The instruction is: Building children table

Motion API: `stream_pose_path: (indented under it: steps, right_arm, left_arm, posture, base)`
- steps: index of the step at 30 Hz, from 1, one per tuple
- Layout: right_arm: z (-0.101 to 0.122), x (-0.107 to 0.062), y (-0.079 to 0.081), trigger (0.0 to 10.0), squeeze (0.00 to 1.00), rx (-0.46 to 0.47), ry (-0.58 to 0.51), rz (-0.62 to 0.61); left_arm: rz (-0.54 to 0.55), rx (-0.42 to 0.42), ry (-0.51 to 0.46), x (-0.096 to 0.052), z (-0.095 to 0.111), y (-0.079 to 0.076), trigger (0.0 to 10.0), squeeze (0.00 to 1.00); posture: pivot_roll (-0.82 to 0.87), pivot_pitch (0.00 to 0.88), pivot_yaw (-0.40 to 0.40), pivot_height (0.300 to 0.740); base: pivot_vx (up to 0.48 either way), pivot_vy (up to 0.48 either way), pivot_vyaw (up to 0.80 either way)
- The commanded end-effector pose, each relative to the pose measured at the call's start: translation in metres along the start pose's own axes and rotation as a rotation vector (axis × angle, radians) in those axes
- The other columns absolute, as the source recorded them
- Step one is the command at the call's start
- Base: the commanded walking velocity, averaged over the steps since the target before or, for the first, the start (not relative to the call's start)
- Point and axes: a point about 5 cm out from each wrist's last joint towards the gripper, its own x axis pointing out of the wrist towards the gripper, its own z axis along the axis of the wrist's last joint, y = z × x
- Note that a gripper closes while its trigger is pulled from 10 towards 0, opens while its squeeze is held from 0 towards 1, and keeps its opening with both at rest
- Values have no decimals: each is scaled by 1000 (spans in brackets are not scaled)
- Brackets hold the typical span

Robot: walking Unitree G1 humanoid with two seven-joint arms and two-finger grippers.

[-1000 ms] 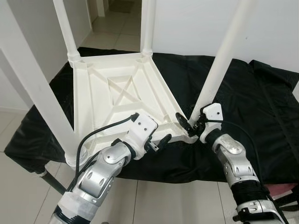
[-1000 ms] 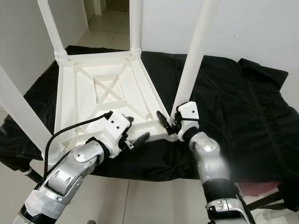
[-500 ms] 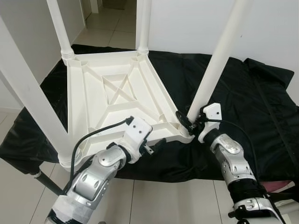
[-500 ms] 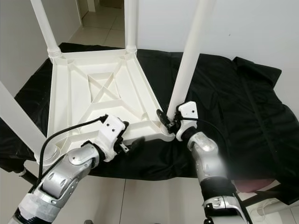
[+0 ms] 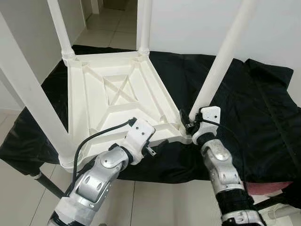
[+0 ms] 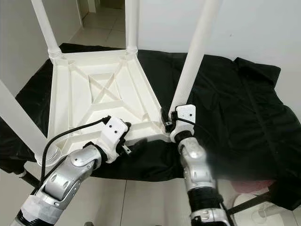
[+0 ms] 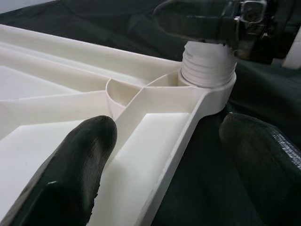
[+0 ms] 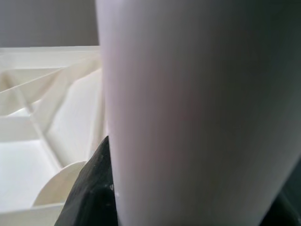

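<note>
Right hand (image 5: pixel 188 126) clasping white ribbed upturned table's (image 5: pixel 113 94) near leg (image 5: pixel 221 61); left hand (image 5: pixel 157 145) wide.

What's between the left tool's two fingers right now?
The table frame's near edge rail, one finger inside, the other over the black cloth; left wrist view.

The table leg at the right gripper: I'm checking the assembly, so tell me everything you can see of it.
The table leg is a smooth white plastic tube, slightly tapered, rising tilted from the near right corner of the upturned white tabletop. Its ribbed base sits in the round corner socket. The right gripper is at its foot, one black finger against it. The left gripper straddles the tabletop's near rim, fingers apart. Whether the leg is fully seated cannot be told.
</note>
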Motion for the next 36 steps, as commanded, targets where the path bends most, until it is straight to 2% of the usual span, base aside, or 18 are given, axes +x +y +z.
stream_pose_path:
  steps: [1,6,9,10,14,15,16,17,20,25,30,31,32,33,35,36]
  right_arm:
    - [-17,-9,-6,10000,0,2,95,-78]
    - [-19,-15,1,10000,0,32,121,-178]
    - [-20,-17,7,10000,0,49,132,-182]
    - [-18,-20,15,10000,0,54,128,-164]
    - [-15,-19,15,10000,0,37,117,-143]
    - [-15,-19,15,10000,733,32,115,-144]
    - [-15,-19,15,10000,733,32,115,-144]
    - [-13,-18,14,10000,1000,45,103,-141]
    - [-10,-18,12,10000,1000,65,86,-147]
    - [-5,-20,6,10000,1000,12,63,-115]
    - [-2,-21,-2,10000,1000,-10,50,-17]
    - [-4,-21,-4,10000,898,-31,62,12]
    - [-4,-21,-4,10000,898,-31,62,12]
    - [-7,-20,-8,10000,0,-29,82,32]
    - [-7,-17,-11,10000,0,-48,79,111]
    - [-7,-17,-11,10000,0,-48,79,111]
  left_arm:
    - [13,16,4,1,-1,1,10000,0]
    - [19,13,5,2,-2,3,10000,0]
    - [21,15,0,3,-1,4,10000,0]
    - [27,13,-14,4,2,5,10000,0]
    - [24,19,-21,4,2,4,10000,0]
    - [22,19,-21,5,2,3,10000,0]
    - [22,19,-21,5,2,3,10000,0]
    - [19,20,-19,5,3,4,10000,0]
    - [11,18,-18,5,3,6,10000,0]
    - [5,27,-20,3,4,5,10000,0]
    - [-5,27,-23,0,4,3,10000,0]
    - [-6,26,-21,1,3,3,10000,0]
    - [-6,26,-21,1,3,3,10000,0]
    - [-6,26,-22,1,3,1,10000,0]
    - [-13,31,-25,2,4,-1,10000,0]
    - [-13,31,-25,2,4,-1,10000,0]
  posture:
    - [0,76,-59,740]
    - [-4,72,-65,740]
    - [6,66,-75,740]
    - [4,61,-71,740]
    - [9,58,-70,740]
    - [10,56,-69,740]
    - [10,56,-69,740]
    - [13,52,-67,740]
    - [15,51,-64,740]
    - [21,58,-68,740]
    - [23,62,-73,740]
    - [26,62,-72,740]
    - [26,62,-72,740]
    - [29,59,-72,740]
    - [29,60,-69,740]
    - [29,60,-69,740]
  base:
    - [0,0,0]
    - [0,0,0]
    - [0,0,0]
    - [0,0,0]
    - [0,0,0]
    - [0,0,0]
    - [0,0,0]
    - [0,0,0]
    - [0,0,0]
    - [0,0,0]
    - [0,0,0]
    - [0,0,0]
    - [0,0,0]
    - [0,0,0]
    - [0,0,0]
    - [0,0,0]
